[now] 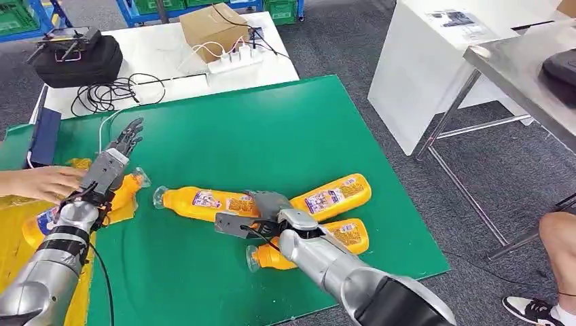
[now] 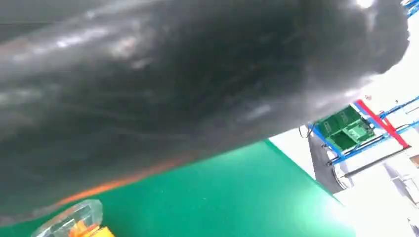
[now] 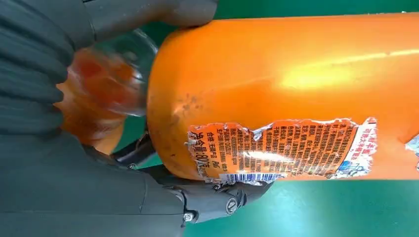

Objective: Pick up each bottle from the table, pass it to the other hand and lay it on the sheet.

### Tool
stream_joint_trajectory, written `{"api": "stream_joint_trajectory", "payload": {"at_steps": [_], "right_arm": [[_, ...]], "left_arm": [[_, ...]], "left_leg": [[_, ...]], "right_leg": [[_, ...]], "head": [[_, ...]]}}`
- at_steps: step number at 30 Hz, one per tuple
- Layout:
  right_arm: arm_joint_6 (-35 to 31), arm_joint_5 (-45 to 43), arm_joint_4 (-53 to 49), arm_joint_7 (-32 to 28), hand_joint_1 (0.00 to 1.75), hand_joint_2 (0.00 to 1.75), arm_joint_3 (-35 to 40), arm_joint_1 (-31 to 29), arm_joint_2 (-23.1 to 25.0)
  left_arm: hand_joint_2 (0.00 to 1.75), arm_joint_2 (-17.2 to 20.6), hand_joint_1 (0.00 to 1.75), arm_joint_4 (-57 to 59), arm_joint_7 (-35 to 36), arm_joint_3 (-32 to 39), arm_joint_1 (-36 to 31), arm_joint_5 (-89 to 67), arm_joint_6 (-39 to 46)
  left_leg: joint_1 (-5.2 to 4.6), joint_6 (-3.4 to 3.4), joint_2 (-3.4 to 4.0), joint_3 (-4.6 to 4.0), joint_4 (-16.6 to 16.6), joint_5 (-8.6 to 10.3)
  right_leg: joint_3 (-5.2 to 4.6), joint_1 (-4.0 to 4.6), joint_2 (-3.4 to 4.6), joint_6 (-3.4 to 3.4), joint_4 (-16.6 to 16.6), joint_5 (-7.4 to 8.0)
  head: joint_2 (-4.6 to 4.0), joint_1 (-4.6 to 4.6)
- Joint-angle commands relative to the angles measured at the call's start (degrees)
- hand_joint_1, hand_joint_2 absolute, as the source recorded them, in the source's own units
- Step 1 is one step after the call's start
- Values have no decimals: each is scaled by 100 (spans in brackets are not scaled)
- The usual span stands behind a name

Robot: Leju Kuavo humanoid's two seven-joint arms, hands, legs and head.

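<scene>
Here, right hand clasping lying bottle; left hand spread, empty

Glossy orange plastic bottle with torn paper label; matt green desk mat; brushed silver metal arm; cardboard box.

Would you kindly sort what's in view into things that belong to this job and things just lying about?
Job: three orange bottles on the green mat; another bottle; yellow sheet; right hand; left hand.

Lying about: cardboard box, power strip, black bag, cables.
</scene>
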Motion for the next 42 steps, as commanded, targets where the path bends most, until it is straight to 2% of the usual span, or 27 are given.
{"api": "stream_joint_trajectory", "payload": {"at_steps": [1, 2, 3, 4, 6, 11, 13, 14, 18, 21, 22, 24, 29, 36, 40, 42], "right_arm": [[-830, -207, 239, -295, 175, 175, -560, 256, -134], [-1034, -230, 247, -406, 175, 175, -660, 241, -104], [-1404, -312, 172, -620, 175, 175, -805, 265, -83], [-1489, -339, 161, -669, 175, 175, -876, 244, -67], [-1481, -337, 160, -666, 175, 175, -880, 237, -65], [-1481, -337, 160, -666, 175, 175, -880, 237, -65], [-2352, -703, -24, -1475, 175, 175, -1388, 338, 16], [-2502, -801, -84, -1780, 175, 175, -1523, 331, 84], [-2803, -1045, -453, -2353, 175, 175, -1880, 396, 287], [-2835, -1223, -710, -2632, 175, 175, -2077, 505, 340], [-2860, -1270, -790, -2760, 175, 175, -2115, 543, 349], [-2890, -1398, -922, -2987, 175, 175, -2203, 596, 378], [-2755, -1594, -1277, -3221, 175, 175, -2257, 670, 414], [-2274, -1468, -1618, -3048, 175, 175, -1732, 846, 564], [-2299, -1475, -1614, -3032, 175, 175, -1701, 857, 567], [-2059, -1426, -1581, -3008, 175, 175, -1430, 877, 579]], "left_arm": [[0, -271, 0, -246, 161, 337, 27, 595, 221], [0, -295, 0, -505, 315, 494, 157, 774, 205], [0, -325, 0, -700, 479, 699, 257, 974, 249], [0, -302, 0, -850, 570, 764, 333, 1049, 196], [0, -292, 0, -875, 581, 770, 347, 1055, 181], [0, -292, 0, -875, 581, 770, 347, 1055, 181], [0, -331, 0, -1117, 834, 1161, 531, 1555, 57], [0, -268, 0, -1324, 910, 1282, 729, 1682, 58], [0, -195, 0, -1814, 1097, 1603, 1221, 1896, -52], [0, -303, 0, -1900, 1523, 1876, 1306, 2474, -478], [175, -290, 0, -1831, 1693, 1900, 1313, 2706, -696], [175, -254, 0, -1717, 1826, 1865, 1368, 3069, -1049], [175, -278, 0, -2025, 1879, 1601, 1684, 3361, -1239], [175, -308, 0, -2816, 2130, 1116, 2368, 4135, -1945], [175, -312, 0, -2878, 2160, 1098, 2396, 4168, -1920], [175, -291, 0, -3065, 2205, 945, 2550, 4459, -2167]], "left_leg": [[3, 17, -55, 12, -11, 2], [3, 11, -36, 8, -5, 0], [2, 19, -53, 10, -10, 1], [0, 16, -37, 10, -8, -1], [1, 9, -21, -1, -2, 0], [1, 14, -35, -4, -2, -3], [0, 17, -40, -3, -4, -3], [0, 22, -46, 4, -7, -4], [-4, 13, 6, -13, -6, -9], [1, 14, -10, -11, -5, -10], [1, 7, -6, -24, -3, -4], [0, 13, -20, -19, -5, -6], [-2, 19, -20, -22, -6, -8], [-1, 13, -15, -27, -7, -9], [0, 13, -26, -36, -4, -6], [1, 17, -36, -35, -3, -7]], "right_leg": [[24, 2, -12, -7, -13, -6], [18, 2, -9, -5, -7, -5], [22, 1, -6, -8, -12, -5], [17, -2, 1, -7, -7, -4], [7, 0, 4, -5, -3, -1], [5, 0, 2, -6, -1, -6], [6, -1, 3, -7, -2, -6], [13, -2, 8, -8, -5, -7], [-11, -7, 43, -7, 4, 0], [-11, -1, 29, -10, 4, -8], [-21, 0, 15, -5, 3, -3], [-17, 0, 15, -7, 3, -7], [-20, -3, 26, -8, 2, -7], [-25, -2, 20, -7, 1, -9], [-32, 0, 7, -7, 2, -9], [-30, 0, 7, -8, 3, -11]], "head": [[0, 0], [0, 0], [0, 0], [0, 0], [0, 0], [0, 0], [0, 0], [0, 0], [0, 0], [0, 0], [0, 0], [0, 0], [0, 0], [0, 0], [0, 0], [0, 0]]}}
